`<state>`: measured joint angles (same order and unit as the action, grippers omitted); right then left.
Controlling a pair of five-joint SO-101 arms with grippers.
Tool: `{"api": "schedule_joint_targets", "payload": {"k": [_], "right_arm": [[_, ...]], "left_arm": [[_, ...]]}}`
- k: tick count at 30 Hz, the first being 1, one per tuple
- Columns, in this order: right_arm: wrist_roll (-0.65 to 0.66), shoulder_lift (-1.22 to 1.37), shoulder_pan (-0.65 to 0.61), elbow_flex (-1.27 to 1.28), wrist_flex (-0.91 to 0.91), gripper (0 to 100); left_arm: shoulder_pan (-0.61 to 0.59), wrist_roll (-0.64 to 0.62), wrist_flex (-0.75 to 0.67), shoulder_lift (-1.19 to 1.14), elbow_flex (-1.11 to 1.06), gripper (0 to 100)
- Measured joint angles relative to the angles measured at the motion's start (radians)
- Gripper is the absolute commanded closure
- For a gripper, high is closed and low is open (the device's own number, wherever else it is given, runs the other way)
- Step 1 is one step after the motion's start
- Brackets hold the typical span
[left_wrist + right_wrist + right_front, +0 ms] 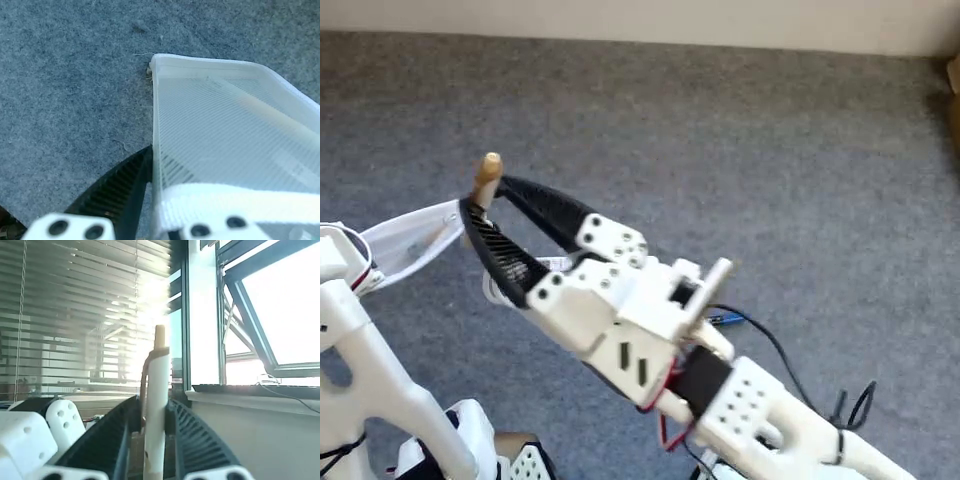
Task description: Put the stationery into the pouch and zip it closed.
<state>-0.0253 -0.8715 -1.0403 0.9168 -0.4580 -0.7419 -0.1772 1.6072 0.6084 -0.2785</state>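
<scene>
My right gripper (480,205) hangs above the grey carpet with its black fingers (195,440) shut on a white pen (157,390). The pen's tan end (488,170) sticks out past the fingertips. In the right wrist view the pen points up toward a window. The white mesh pouch (415,238) lies stretched out to the left of that gripper, its near end passing under it. My left gripper (150,167) is shut on the pouch's edge, one black finger (120,192) beside the mesh (225,130). A long pale item shows through the mesh.
Grey carpet (740,150) covers the whole work surface. The left arm's white body (360,350) stands at the lower left. Black cables (775,345) trail beside the right arm. A pale wall strip (720,20) runs along the far edge.
</scene>
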Motion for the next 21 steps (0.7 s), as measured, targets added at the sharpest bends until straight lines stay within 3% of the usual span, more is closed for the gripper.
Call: {"api": "schedule_joint_targets", "payload": {"k": [9, 21], "right_arm": [[0.0, 0.287, -0.061, 0.0, -0.253, 99.3], [0.0, 0.388, -0.061, 0.0, -0.285, 99.3]], "left_arm": [[0.0, 0.0, 0.0, 0.0, 0.0, 100], [0.0, 0.0, 0.0, 0.0, 0.0, 100]]}}
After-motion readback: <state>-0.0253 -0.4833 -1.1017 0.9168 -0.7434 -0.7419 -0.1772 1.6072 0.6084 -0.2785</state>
